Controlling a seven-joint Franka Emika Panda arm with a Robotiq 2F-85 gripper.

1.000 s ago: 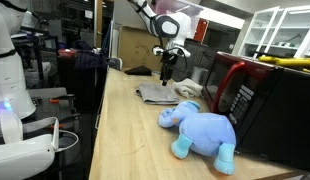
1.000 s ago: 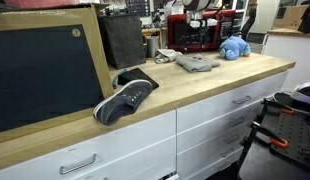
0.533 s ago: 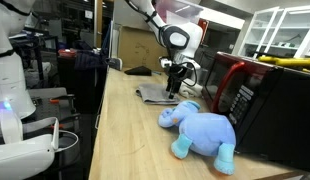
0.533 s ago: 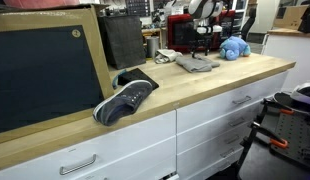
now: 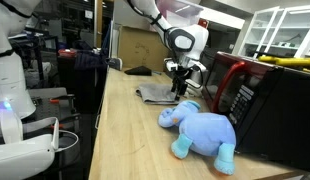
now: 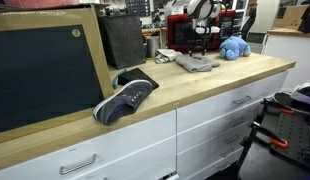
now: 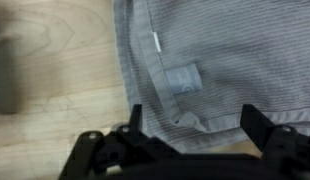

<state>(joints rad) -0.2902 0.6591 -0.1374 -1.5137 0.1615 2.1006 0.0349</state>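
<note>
The jaws are held spread wide over the grey cloth (image 7: 190, 50), its hem thereby straddled; the cloth is laid flat on the bench (image 5: 123, 135), borne fully, near the plush elephant (image 5: 203, 128).

The wooden counter (image 5: 130, 132) I work over.
On it lie a grey cloth (image 5: 157, 94), a blue plush elephant (image 5: 203, 128), a dark shoe (image 6: 125, 98), a microwave (image 5: 257, 100).
</note>
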